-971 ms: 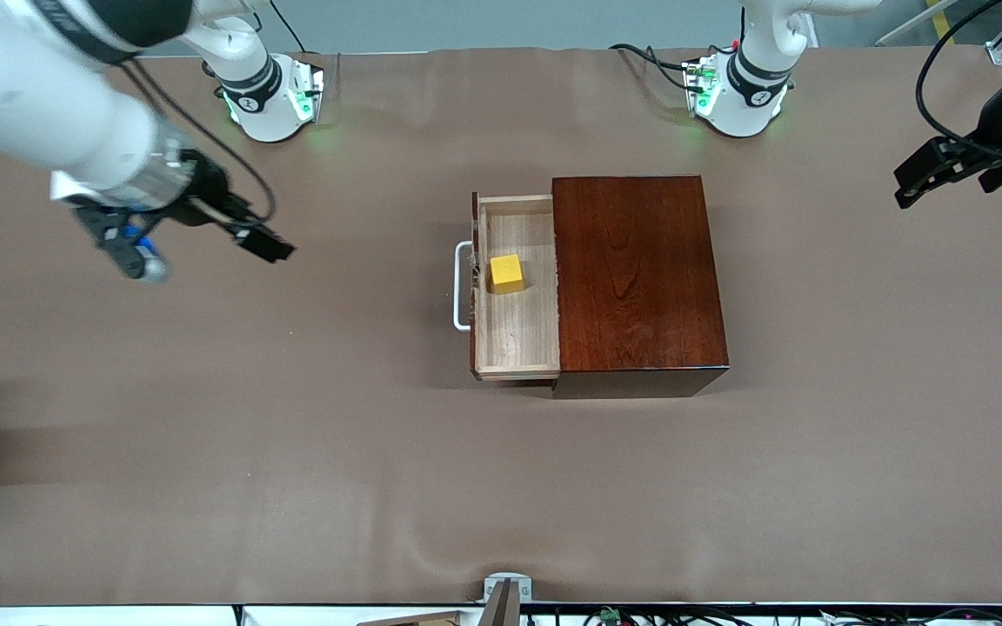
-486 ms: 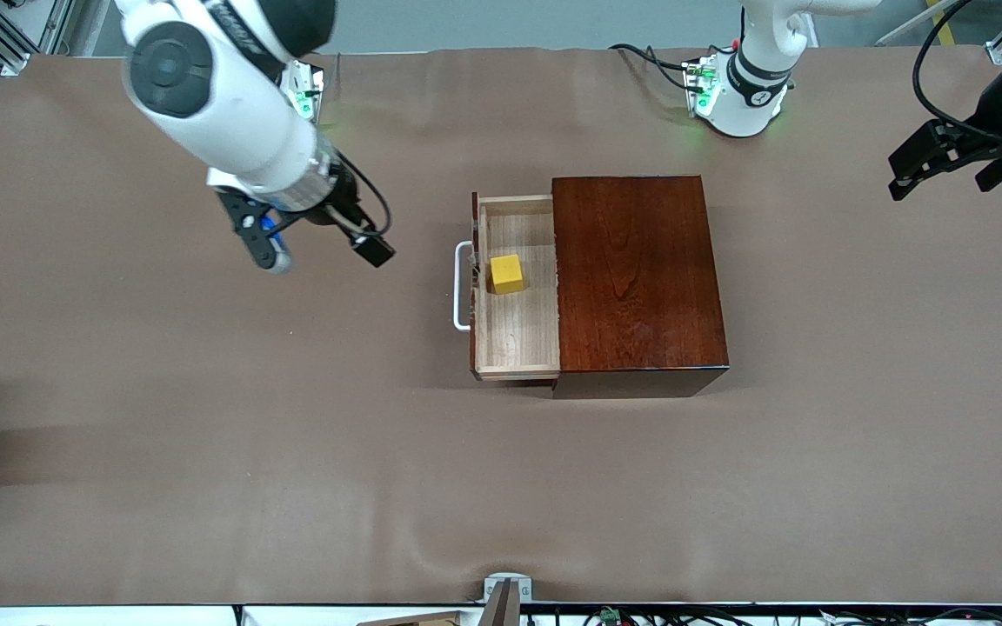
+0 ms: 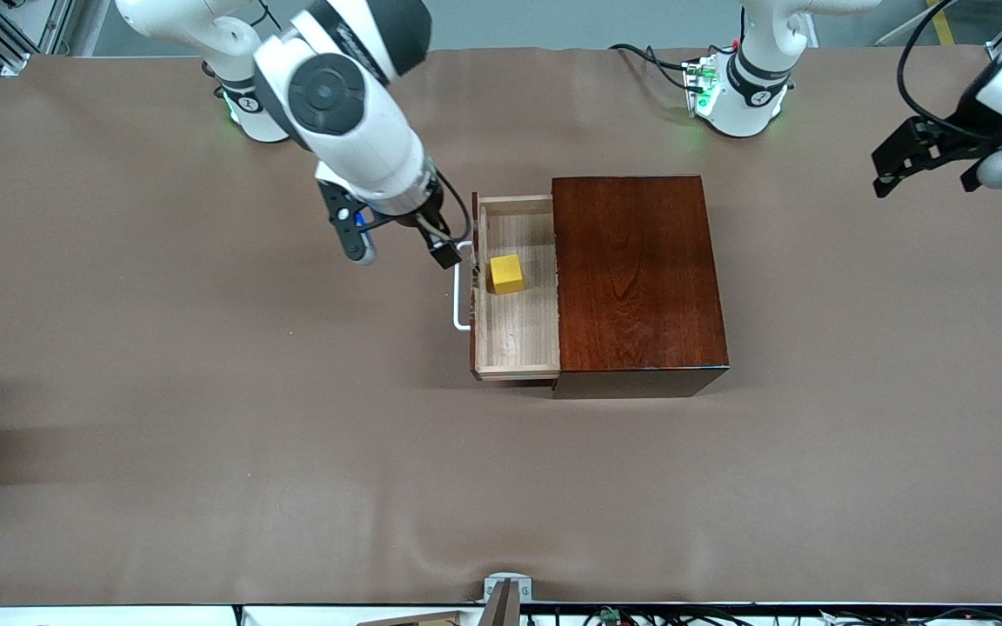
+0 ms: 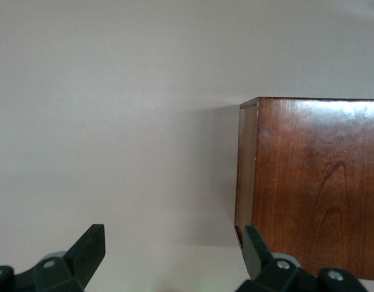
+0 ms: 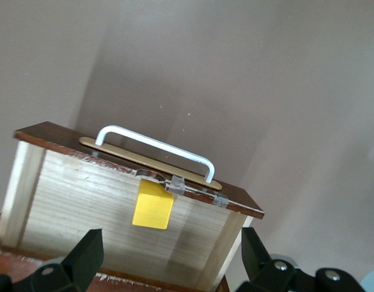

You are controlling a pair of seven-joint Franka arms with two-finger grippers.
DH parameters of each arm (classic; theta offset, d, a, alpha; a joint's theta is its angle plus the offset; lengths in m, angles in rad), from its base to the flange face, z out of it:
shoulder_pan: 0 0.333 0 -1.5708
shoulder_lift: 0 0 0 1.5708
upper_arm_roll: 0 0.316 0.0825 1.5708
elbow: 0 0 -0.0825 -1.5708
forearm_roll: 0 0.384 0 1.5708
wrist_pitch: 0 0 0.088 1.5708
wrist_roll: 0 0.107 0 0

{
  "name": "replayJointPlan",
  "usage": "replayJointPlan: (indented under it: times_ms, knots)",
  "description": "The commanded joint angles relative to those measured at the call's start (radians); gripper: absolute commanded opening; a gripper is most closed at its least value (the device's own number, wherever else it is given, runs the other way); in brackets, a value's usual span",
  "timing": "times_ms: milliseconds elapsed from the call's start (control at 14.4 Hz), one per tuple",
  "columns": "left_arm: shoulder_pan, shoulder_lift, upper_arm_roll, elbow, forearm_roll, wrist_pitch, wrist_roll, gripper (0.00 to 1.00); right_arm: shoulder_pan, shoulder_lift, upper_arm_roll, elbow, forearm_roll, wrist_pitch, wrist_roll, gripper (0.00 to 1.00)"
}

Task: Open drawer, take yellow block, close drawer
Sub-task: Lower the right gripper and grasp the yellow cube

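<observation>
- The box [image 3: 636, 274] is finished in glossy dark wood.
- The drawer [image 3: 518, 335] is lined in pale matt wood.
- The table [image 3: 205, 391] is covered in matt brown cloth.

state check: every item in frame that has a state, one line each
drawer: pulled open, pale floor exposed
yellow block: resting in the drawer, not gripped
white bar handle: free, nothing on it
right gripper: jaws open, empty, over the table just in front of the drawer
left gripper: jaws open, empty, waiting over the left arm's end of the table
</observation>
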Motion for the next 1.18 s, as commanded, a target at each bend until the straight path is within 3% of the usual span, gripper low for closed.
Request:
replayJointPlan:
  times_ms: [0, 416, 1110]
  knots:
    - [0.112, -0.030, -0.106, -0.042, -0.013, -0.005, 0.021, 1.00, 0.030, 0.035, -0.008, 0.020, -0.014, 0.050, 0.104, 1.00]
    - [0.129, -0.036, -0.115, -0.051, -0.016, -0.014, 0.024, 1.00, 0.086, 0.102, -0.009, 0.021, -0.019, 0.136, 0.205, 1.00]
    - [0.137, -0.034, -0.106, -0.054, -0.016, -0.023, 0.023, 1.00, 0.125, 0.191, -0.009, 0.020, -0.065, 0.184, 0.207, 1.00]
